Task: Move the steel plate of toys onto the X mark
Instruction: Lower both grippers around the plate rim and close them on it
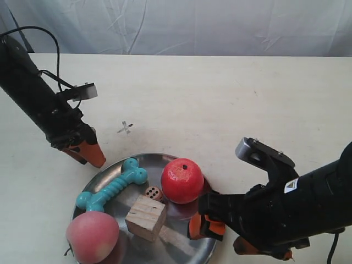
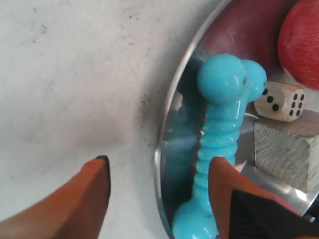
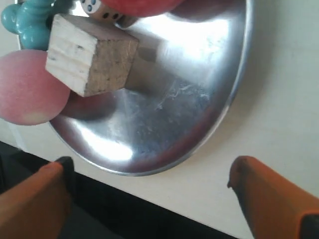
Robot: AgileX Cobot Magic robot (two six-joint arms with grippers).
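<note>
The steel plate (image 1: 177, 243) lies at the table's near edge and holds a teal bone (image 1: 113, 186), red apple (image 1: 182, 180), pink peach (image 1: 92, 236), wooden cube (image 1: 146, 218) and die (image 1: 153, 193). The X mark (image 1: 125, 128) is on the table just beyond the plate. My left gripper (image 2: 159, 162) is open and straddles the plate's rim (image 2: 169, 99), one finger by the bone (image 2: 222, 114). My right gripper (image 3: 149, 168) is open too, its fingers wide apart in front of the plate's rim (image 3: 234, 99).
The table's front edge (image 3: 164, 211) runs close under the right gripper, with a dark drop beyond it. A grey curtain (image 1: 192, 25) hangs behind the table. The arm at the exterior view's right (image 1: 297, 209) reaches in low beside the plate.
</note>
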